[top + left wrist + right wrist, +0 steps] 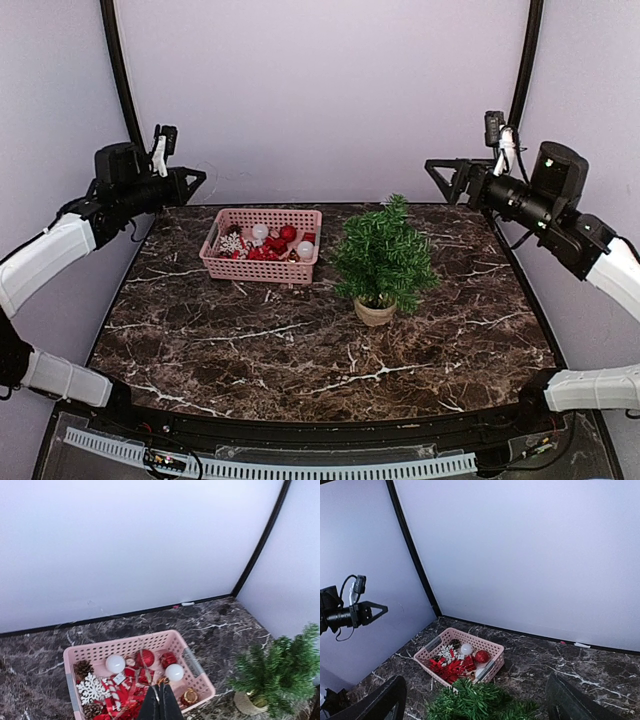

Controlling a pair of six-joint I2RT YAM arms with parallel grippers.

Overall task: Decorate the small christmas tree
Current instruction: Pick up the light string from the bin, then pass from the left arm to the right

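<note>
The small christmas tree (383, 258) stands upright in its tan pot (374, 312) right of the table's middle, bare of ornaments. To its left is a pink basket (214, 258) holding white balls (115, 664), a red ball (145, 657), a white snowflake (92, 690), pine cones and red pieces. My left gripper (200, 177) hangs high over the table's far left corner, shut, with a thin string between its fingers (167, 705). My right gripper (438, 180) is raised at the far right, open and empty, and the tree (475, 705) lies below it.
The dark marble table (300, 350) is bounded by pale walls at the back and on both sides. A black frame post (120, 70) rises in each back corner. The basket sits close to the back wall, with the tree about a hand's width to its right.
</note>
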